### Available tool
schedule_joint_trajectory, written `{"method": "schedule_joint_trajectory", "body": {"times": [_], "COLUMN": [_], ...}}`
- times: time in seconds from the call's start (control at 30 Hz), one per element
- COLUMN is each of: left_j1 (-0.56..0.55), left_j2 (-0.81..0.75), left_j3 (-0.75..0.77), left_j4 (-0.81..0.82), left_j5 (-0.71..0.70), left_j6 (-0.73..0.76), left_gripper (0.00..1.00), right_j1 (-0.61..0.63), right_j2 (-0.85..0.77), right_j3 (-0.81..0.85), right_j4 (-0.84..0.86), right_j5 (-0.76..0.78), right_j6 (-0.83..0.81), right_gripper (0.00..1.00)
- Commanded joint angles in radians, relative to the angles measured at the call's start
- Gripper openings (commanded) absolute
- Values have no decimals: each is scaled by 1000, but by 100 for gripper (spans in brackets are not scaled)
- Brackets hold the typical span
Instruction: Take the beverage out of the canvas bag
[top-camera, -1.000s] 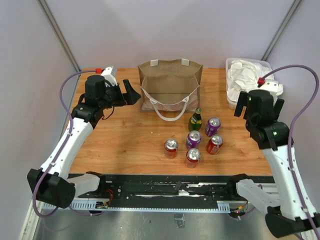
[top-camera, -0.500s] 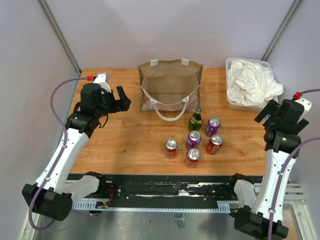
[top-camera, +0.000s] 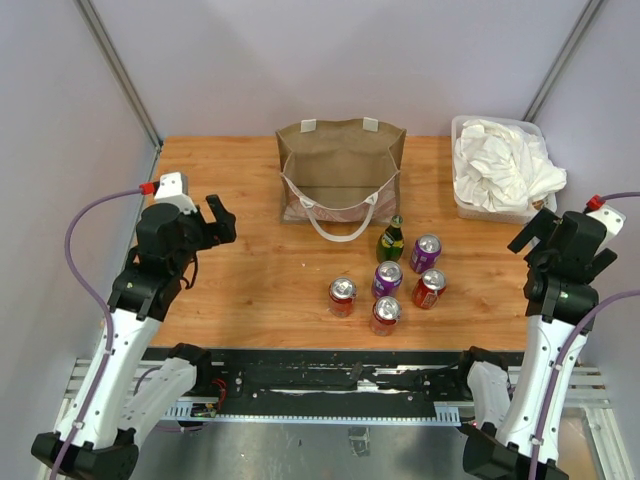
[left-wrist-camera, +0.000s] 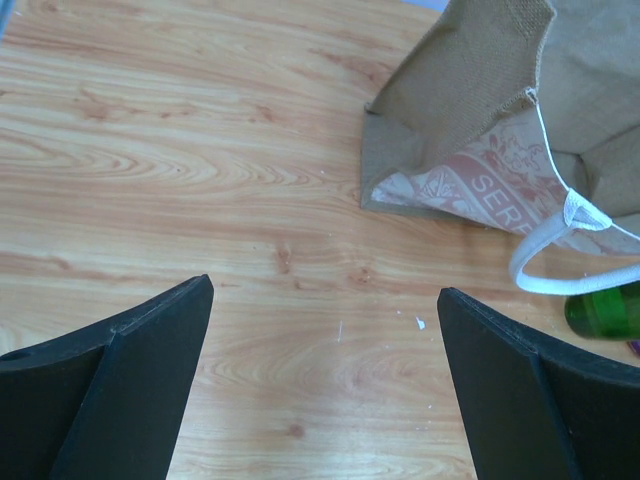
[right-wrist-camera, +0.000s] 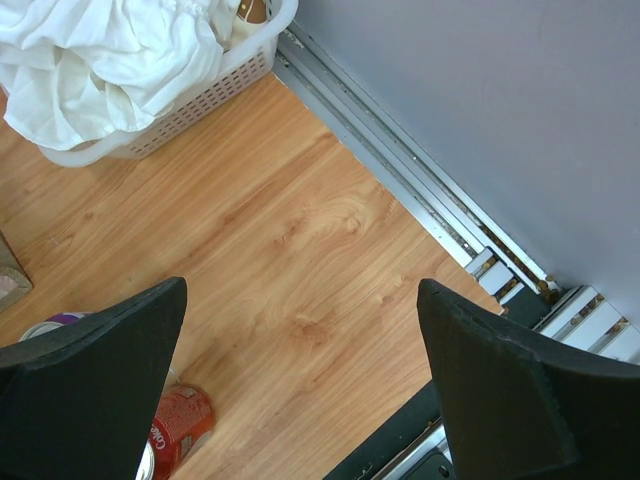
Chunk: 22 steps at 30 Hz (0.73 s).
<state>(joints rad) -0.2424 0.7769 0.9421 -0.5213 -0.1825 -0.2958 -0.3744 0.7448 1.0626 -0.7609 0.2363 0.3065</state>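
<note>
Tan canvas bag (top-camera: 340, 165) stands upright at the far middle of the table (top-camera: 250, 280), mouth up, long side running left to right, a green bottle (top-camera: 390, 240) and five cans (top-camera: 387, 278) just near it, a bin of white cloth (top-camera: 500, 170) far right, left pincer (left-wrist-camera: 325, 290) and right pincer (right-wrist-camera: 302, 288) spread apart, empty.

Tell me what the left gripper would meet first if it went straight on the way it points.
Most likely the bare wooden table: the open left gripper tilts down at plain boards, with the canvas bag off to the right. Depth is unclear, so this is a judgement.
</note>
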Motion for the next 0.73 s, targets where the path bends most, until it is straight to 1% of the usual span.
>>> {"method": "schedule_joint_trajectory", "body": {"times": [0.0, 0.33, 0.7], "left_j1": [8, 8, 8], "left_j2": [-64, -146, -170], "left_j3": [-33, -85, -108], "left_j4": [2, -14, -32], "left_j5": [-54, -74, -119], "left_j6": [-19, -69, -97], "left_gripper": [100, 100, 100], "right_j1": [1, 11, 18], "right_j2": [2, -7, -7], "right_j3": [-18, -43, -46], "right_j4": [6, 12, 15], "right_j5": [-6, -17, -19], "right_j6": [-9, -19, -28], "right_gripper": [98, 98, 98]}}
